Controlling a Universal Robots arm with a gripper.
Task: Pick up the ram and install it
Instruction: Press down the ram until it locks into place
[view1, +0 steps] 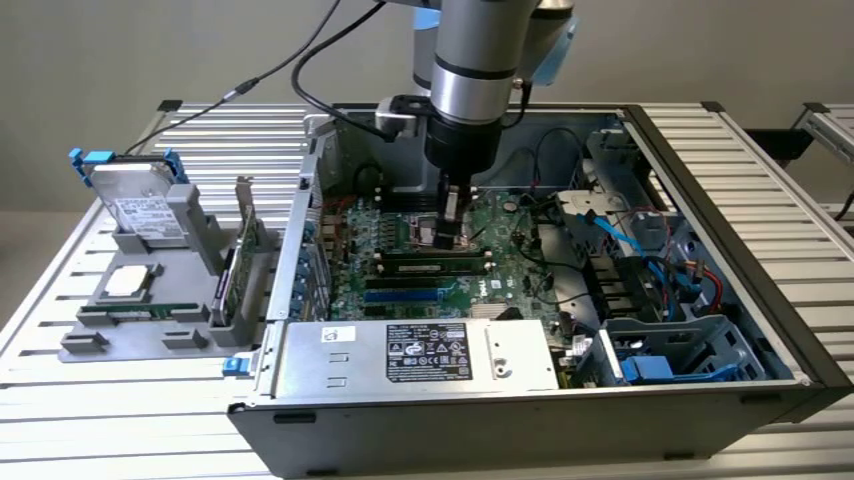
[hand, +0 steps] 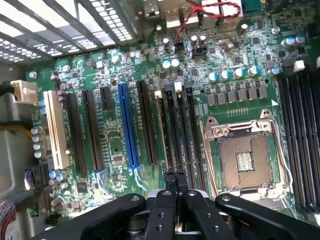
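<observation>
Ram (view1: 430, 266) seated, exterior view | fingers (hand: 170, 182) clenched, empty, above motherboard (hand: 114, 142), wrist view

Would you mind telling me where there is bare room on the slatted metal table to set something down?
The slatted metal table is bare in front of the grey parts holder, along the exterior view's lower left, and to the right of the open black computer case. Inside the case is crowded: the shut gripper hangs over the green motherboard.
</observation>
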